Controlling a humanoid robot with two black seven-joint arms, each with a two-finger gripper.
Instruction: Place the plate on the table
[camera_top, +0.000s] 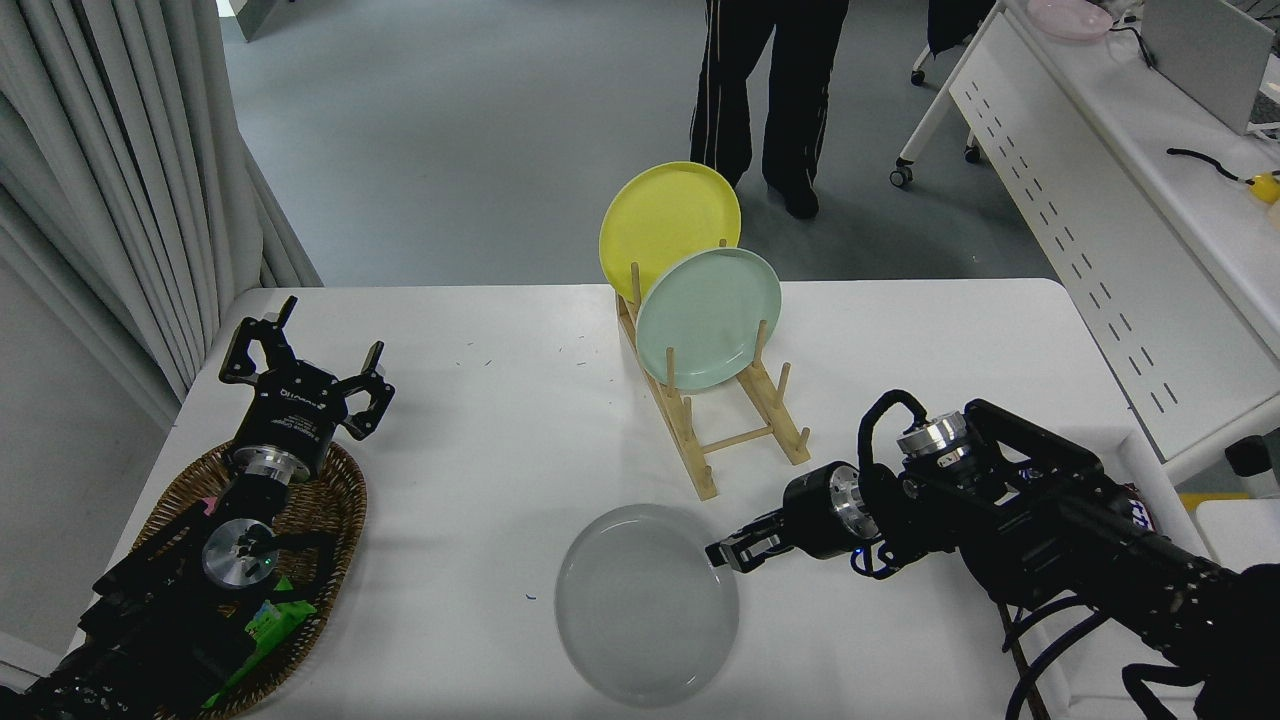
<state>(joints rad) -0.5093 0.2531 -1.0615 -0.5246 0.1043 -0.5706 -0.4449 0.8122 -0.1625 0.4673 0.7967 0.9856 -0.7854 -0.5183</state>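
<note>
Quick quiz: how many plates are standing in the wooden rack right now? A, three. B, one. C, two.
C: the wooden rack holds only the yellow plate and the mint green plate; the grey plate is down at the table, by the right gripper.

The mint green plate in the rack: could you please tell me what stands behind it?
The yellow plate stands upright behind the mint green plate, which covers its lower right part.
</note>
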